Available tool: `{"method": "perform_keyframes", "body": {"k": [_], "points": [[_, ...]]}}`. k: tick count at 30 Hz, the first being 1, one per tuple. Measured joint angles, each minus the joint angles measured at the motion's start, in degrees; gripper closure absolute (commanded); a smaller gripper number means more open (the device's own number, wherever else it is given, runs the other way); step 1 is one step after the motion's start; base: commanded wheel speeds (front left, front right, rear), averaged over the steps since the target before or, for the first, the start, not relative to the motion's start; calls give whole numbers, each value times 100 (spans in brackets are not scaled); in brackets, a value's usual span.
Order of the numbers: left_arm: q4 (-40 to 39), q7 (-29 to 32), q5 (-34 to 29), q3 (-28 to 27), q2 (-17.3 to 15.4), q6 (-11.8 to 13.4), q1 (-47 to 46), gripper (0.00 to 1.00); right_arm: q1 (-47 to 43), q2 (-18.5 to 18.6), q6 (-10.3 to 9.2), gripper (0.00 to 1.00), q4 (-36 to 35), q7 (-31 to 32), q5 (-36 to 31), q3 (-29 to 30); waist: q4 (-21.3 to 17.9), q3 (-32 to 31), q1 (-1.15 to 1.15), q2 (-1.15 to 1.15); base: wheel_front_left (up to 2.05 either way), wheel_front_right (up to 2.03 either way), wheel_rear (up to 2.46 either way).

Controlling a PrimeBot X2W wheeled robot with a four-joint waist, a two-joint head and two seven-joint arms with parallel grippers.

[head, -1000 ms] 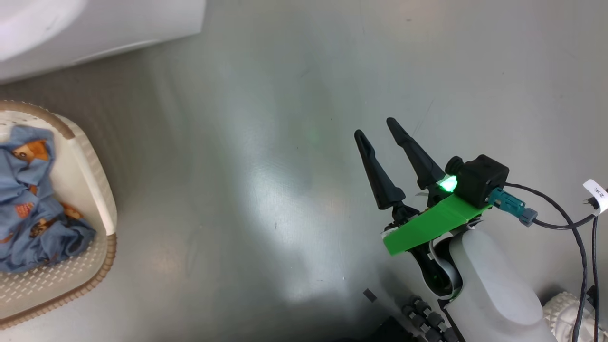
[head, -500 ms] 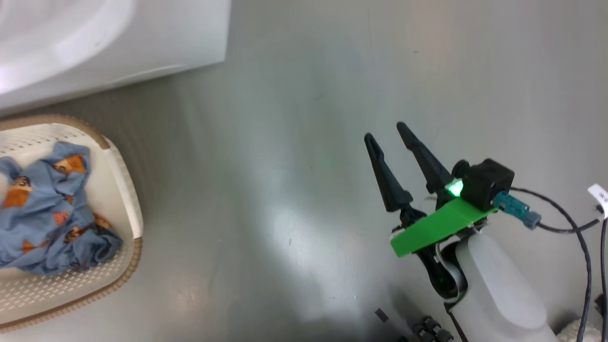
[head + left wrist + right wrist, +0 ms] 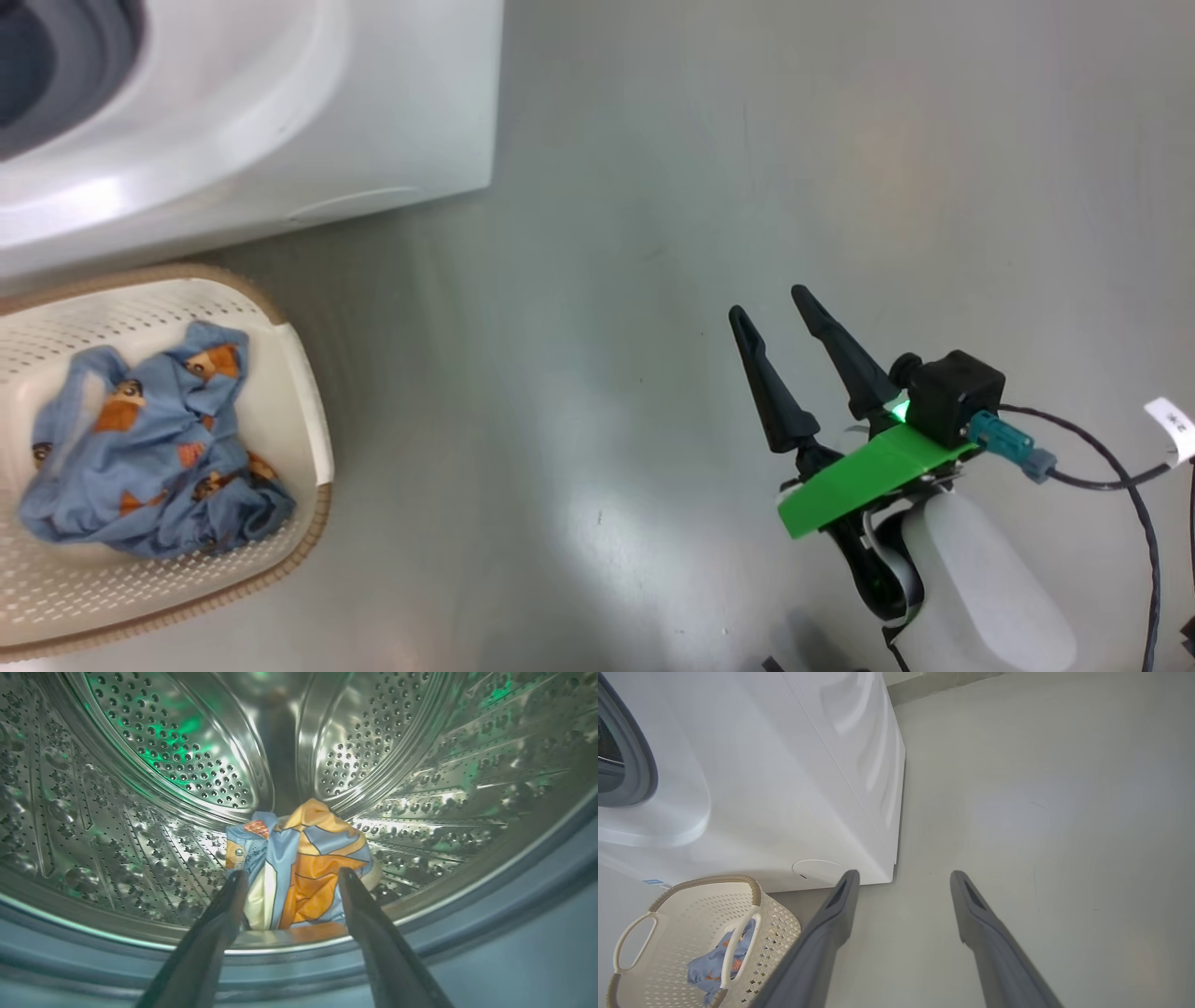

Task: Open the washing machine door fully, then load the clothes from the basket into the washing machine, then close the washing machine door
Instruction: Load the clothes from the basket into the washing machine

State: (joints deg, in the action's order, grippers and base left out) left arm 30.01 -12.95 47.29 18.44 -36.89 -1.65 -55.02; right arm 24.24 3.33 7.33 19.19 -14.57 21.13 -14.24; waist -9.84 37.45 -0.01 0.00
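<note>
The left gripper [image 3: 292,873] is inside the drum [image 3: 187,742] of the washing machine [image 3: 373,112], fingers wide apart, holding nothing. One piece of the clothes [image 3: 303,863] lies low in the drum between them. More clothes [image 3: 149,448] sit in the basket [image 3: 322,523] in front of the washing machine. The right gripper [image 3: 769,302] is wide and empty, off to the right of the washing machine. I think the left one should back straight out so no cloth snags, then go for the basket
</note>
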Motion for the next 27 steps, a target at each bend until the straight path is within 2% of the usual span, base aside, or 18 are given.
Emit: {"method": "perform_keyframes", "body": {"k": [7,11,18,24,27], "points": [[-668,-143,24,-236,185,231,857,0,-204,0,0,0,30,0,-38,9,110,-253,0,0,0,0,0],[-1177,-170,-374,-320,194,430,1332,0,-204,0,0,0,32,0,-38,11,149,-346,0,0,0,0,0],[-2060,-175,-643,-772,584,698,2256,0,-252,1,0,0,76,0,-41,43,181,-526,0,0,0,0,0],[-2460,-175,-840,-1183,967,682,2928,0,-346,1,0,0,104,0,-49,55,202,-710,0,0,0,0,0],[-2524,-175,-1017,-1363,1143,567,3205,0,-384,2,0,0,112,0,-78,67,209,-806,0,0,0,0,0]]}}
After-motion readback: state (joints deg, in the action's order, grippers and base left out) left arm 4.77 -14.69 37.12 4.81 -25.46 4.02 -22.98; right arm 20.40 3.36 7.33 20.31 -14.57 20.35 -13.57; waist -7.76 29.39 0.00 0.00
